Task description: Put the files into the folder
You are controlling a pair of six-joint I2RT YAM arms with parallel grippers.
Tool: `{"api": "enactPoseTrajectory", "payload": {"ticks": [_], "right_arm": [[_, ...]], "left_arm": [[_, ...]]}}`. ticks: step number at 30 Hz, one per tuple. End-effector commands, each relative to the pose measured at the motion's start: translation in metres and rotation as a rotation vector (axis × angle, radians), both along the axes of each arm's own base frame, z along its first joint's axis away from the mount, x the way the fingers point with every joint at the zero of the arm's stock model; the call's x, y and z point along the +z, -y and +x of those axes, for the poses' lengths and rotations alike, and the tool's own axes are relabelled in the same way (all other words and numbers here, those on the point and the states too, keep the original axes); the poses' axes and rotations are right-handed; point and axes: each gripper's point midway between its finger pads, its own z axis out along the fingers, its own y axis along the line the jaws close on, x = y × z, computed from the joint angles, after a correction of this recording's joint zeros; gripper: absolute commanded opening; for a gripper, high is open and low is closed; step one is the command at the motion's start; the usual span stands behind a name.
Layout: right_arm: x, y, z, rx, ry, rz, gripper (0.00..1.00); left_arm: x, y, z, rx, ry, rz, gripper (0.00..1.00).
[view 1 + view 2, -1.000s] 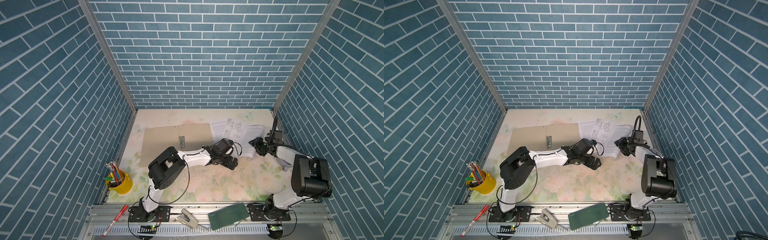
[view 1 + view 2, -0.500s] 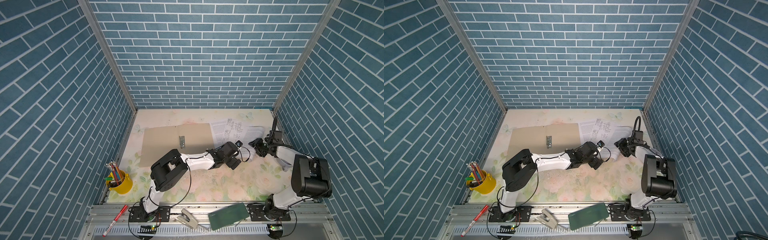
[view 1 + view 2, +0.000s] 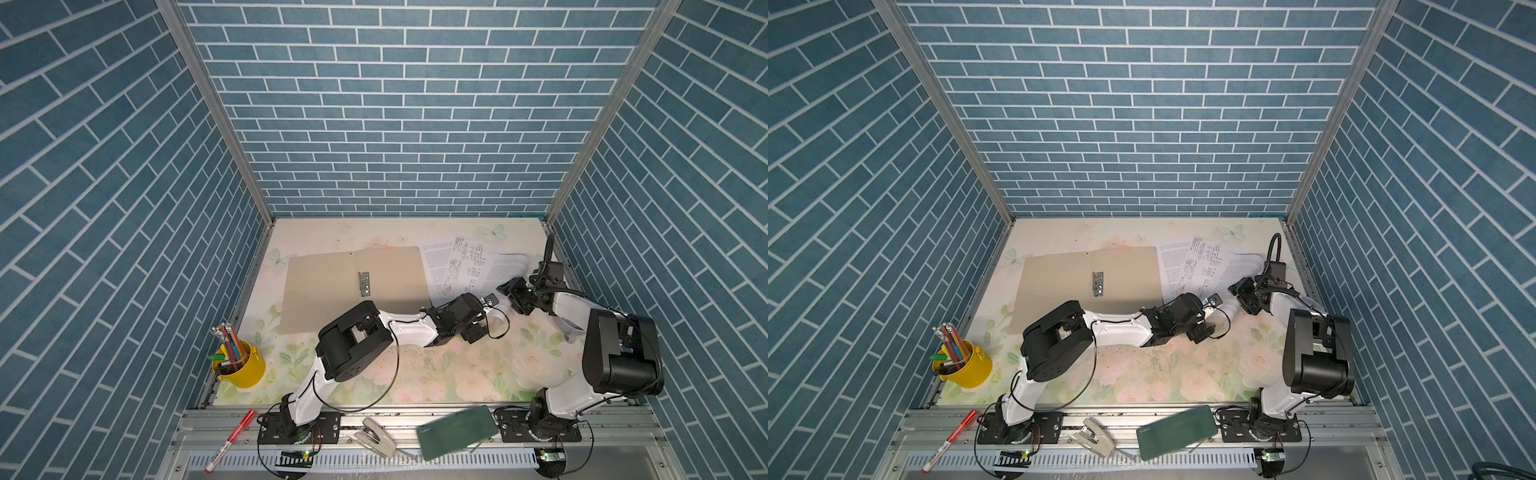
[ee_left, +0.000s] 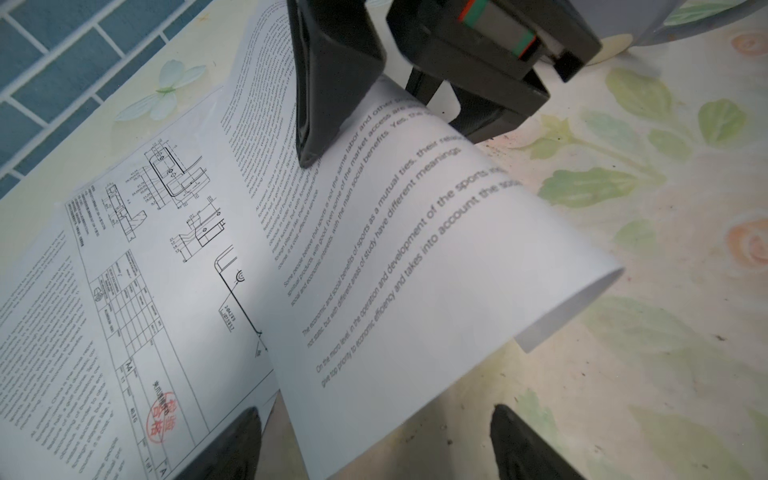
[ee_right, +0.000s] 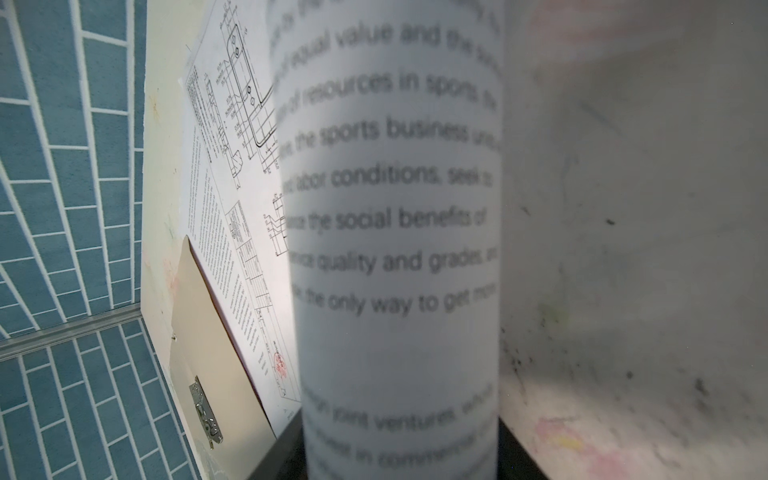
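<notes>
Red marker [image 3: 230,440]: lies on the metal rail [image 3: 415,415] at the near left.
Pencil cup [image 3: 245,368]: yellow, stands on the desk [image 3: 415,374] at its near-left corner.
Folder [image 3: 324,291]: tan, open flat at left centre, with a silver clip [image 3: 364,283] on its spine.
Stapler [image 3: 376,436], green case [image 3: 457,432]: side by side on the near rail.
Left gripper [image 4: 374,440]: low over the desk, right of the folder. Its fingers [image 4: 239,444] stand apart, one either side of the curled sheet [image 4: 415,249] at its near end, not pressing it.
Files [image 3: 434,266]: fanned on the far right of the desk, meeting the folder's right edge. The diagram sheet [image 4: 166,232] lies in the middle.
Curled sheet: printed text, rolled up off the desk.
Right gripper [image 3: 516,297]: its fingers [image 4: 328,95] are clamped on the curled sheet's right side.
</notes>
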Motion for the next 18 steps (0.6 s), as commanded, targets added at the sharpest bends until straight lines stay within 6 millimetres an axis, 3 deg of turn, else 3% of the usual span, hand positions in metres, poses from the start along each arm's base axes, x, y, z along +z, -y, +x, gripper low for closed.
{"api": "enactPoseTrajectory", "payload": {"ticks": [1, 9, 18], "right_arm": [[0.008, -0.003, 0.0, -0.014, -0.012, 0.034, 0.55], [0.008, -0.005, -0.004, -0.009, -0.029, 0.044, 0.55], [0.01, -0.006, -0.005, 0.005, -0.045, 0.041, 0.55]], "left_arm": [[0.005, 0.011, 0.009, 0.018, 0.07, -0.007, 0.84], [0.008, 0.02, 0.018, 0.025, 0.121, -0.003, 0.8], [0.013, 0.02, 0.015, 0.013, 0.146, 0.009, 0.64]]}}
